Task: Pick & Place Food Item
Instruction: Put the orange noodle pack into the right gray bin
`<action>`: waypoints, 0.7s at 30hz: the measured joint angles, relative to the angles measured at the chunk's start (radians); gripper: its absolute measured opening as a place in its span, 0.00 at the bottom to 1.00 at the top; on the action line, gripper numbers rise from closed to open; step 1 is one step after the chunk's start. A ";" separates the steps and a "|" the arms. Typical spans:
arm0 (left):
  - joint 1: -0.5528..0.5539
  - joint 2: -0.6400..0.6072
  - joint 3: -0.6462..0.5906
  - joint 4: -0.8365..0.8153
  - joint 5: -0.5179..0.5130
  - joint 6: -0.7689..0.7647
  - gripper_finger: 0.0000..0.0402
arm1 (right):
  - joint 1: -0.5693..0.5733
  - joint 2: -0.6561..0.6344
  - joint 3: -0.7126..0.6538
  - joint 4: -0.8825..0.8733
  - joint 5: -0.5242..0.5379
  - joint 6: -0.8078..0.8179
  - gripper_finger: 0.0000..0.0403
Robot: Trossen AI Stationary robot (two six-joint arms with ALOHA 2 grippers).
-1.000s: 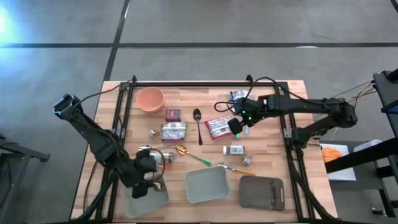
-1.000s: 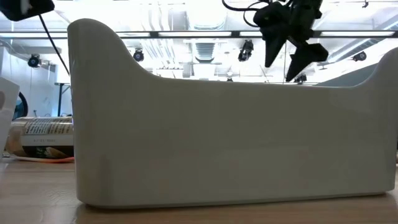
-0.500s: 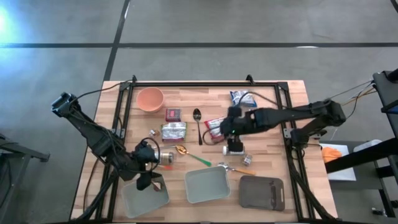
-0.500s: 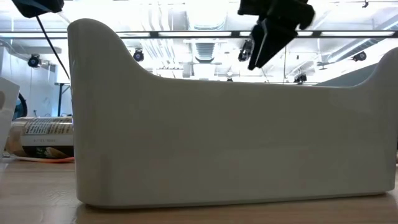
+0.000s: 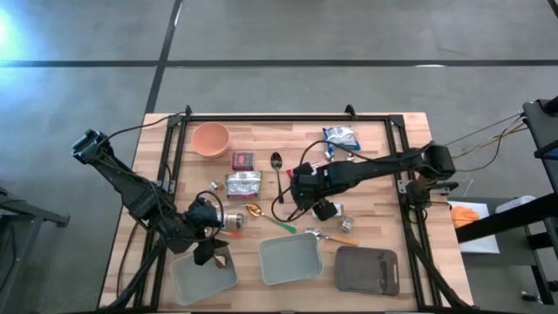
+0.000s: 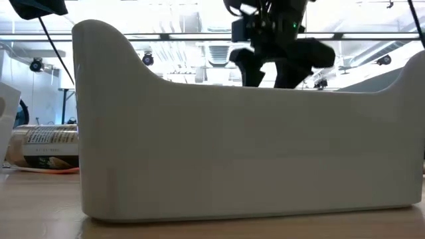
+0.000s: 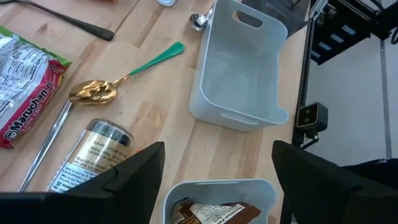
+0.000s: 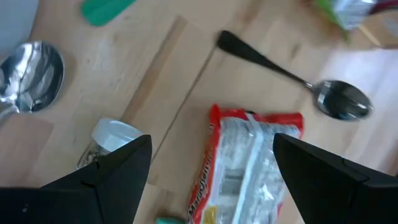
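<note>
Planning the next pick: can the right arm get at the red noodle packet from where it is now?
Probably yes. The right gripper hangs right over the red noodle packet with its fingers open, and nothing lies on the packet; a spoon and a small jar sit close beside it.

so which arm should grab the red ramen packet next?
Right. The right gripper hangs open directly over the red ramen packet near mid-table, while the left gripper sits open over the left grey bin that already holds a brown packet.
</note>
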 joint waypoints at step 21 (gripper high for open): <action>0.002 0.001 -0.020 0.001 -0.011 -0.016 0.75 | -0.005 0.098 -0.003 0.124 -0.060 -0.258 0.66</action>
